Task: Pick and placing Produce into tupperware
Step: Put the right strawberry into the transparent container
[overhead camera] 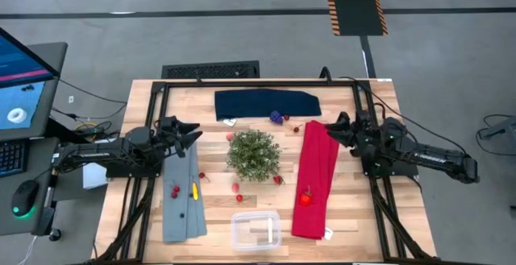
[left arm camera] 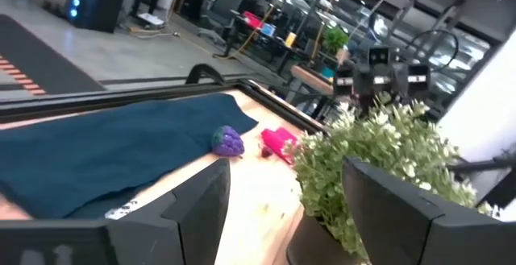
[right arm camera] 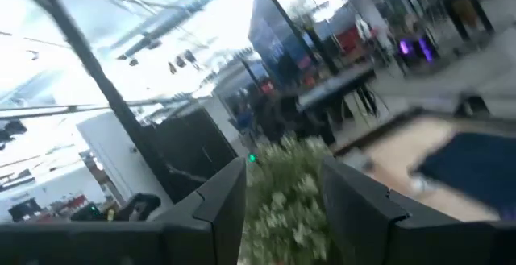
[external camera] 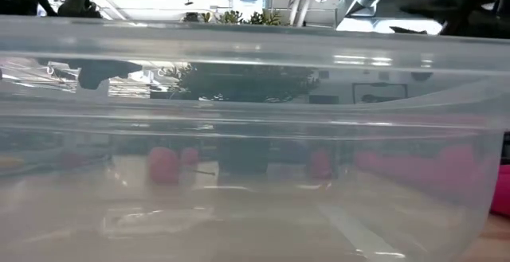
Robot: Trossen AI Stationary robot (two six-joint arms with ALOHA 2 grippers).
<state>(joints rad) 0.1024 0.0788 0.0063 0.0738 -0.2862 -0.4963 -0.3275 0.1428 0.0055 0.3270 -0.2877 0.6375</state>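
The clear tupperware (overhead camera: 255,229) stands near the table's near edge and fills the low view (external camera: 255,134). Toy produce lies scattered. A purple grape cluster (overhead camera: 276,118) (left arm camera: 228,142) lies beside the navy cloth. Red berries (overhead camera: 237,188) lie on the wood near the plant. A strawberry (overhead camera: 306,197) lies on the red cloth. A yellow piece (overhead camera: 194,190) and a red berry (overhead camera: 175,191) lie on the grey cloth. My left gripper (overhead camera: 192,133) (left arm camera: 286,176) hovers open left of the plant. My right gripper (overhead camera: 332,128) (right arm camera: 284,176) hovers open right of it.
A bushy green potted plant (overhead camera: 254,154) stands at the table's centre between the two grippers. A navy cloth (overhead camera: 266,104) lies along the far side, a red cloth (overhead camera: 317,180) on the right, a grey cloth (overhead camera: 184,194) on the left. A black frame rims the table.
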